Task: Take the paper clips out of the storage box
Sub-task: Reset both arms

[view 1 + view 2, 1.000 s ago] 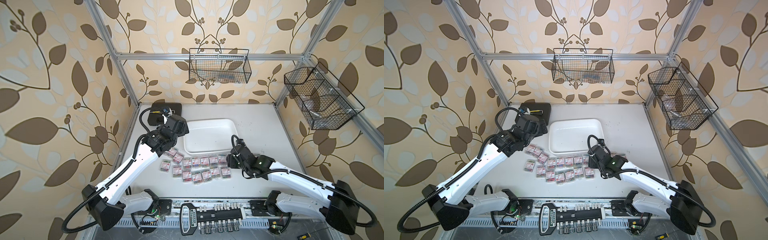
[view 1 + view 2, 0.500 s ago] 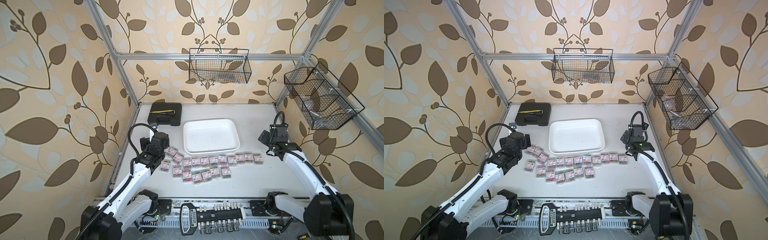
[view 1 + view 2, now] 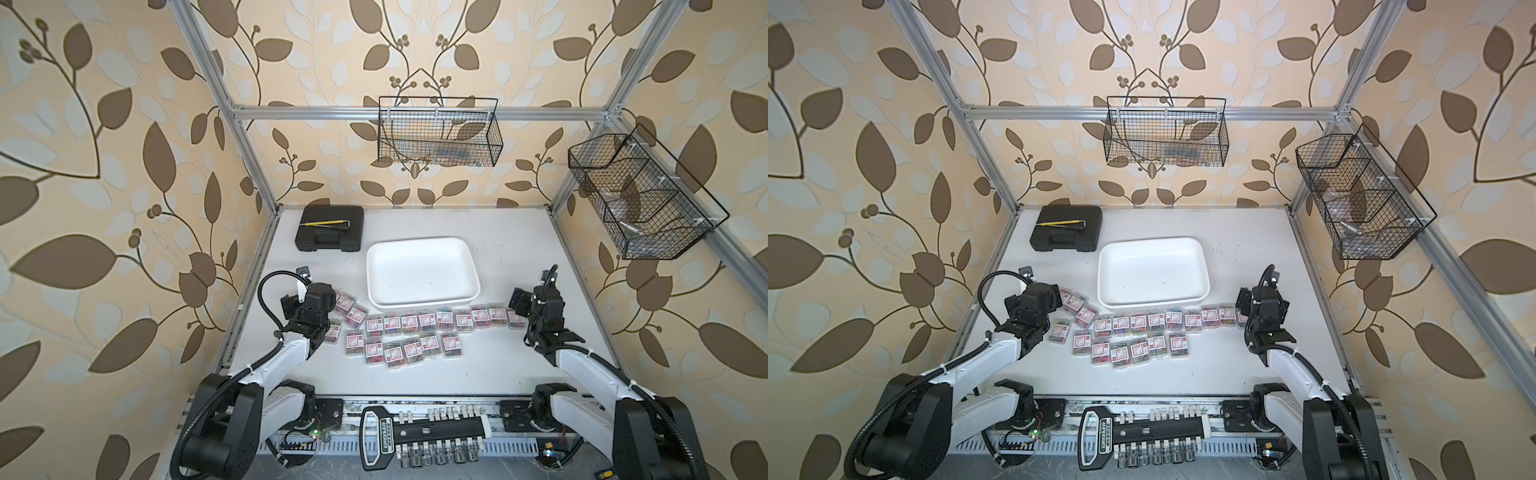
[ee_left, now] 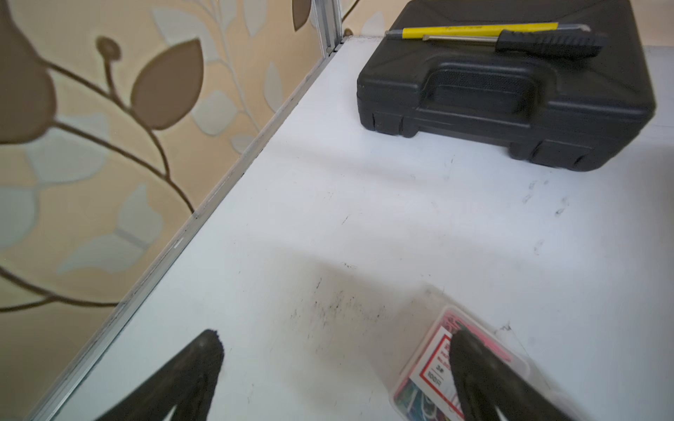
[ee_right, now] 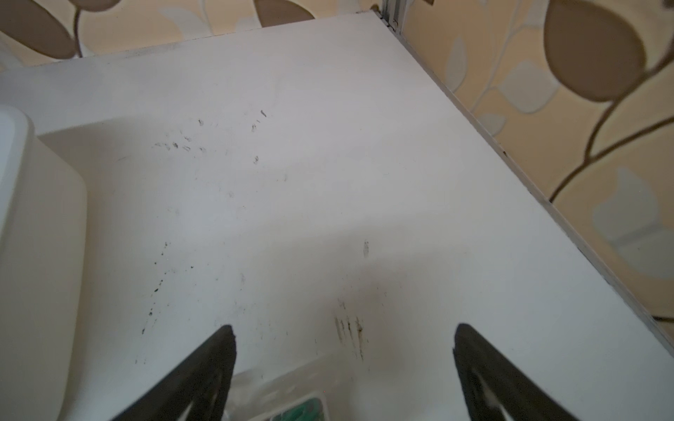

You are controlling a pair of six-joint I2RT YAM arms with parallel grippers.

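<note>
in both top views i see the paper clips (image 3: 415, 332) lined up on the table (image 3: 498, 374) just in front of the storage box (image 3: 422, 272), outside it, and i can make out the jaws there. the wrist views also show the left gripper (image 4: 335, 340) and right gripper (image 5: 344, 333) spread wide, gripping nothing, each over a clip box.

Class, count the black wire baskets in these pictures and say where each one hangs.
2. The back basket hangs from the rear rail, facing the arms. The side basket hangs from the side rail, on the right arm's side. None appears hidden.
</note>
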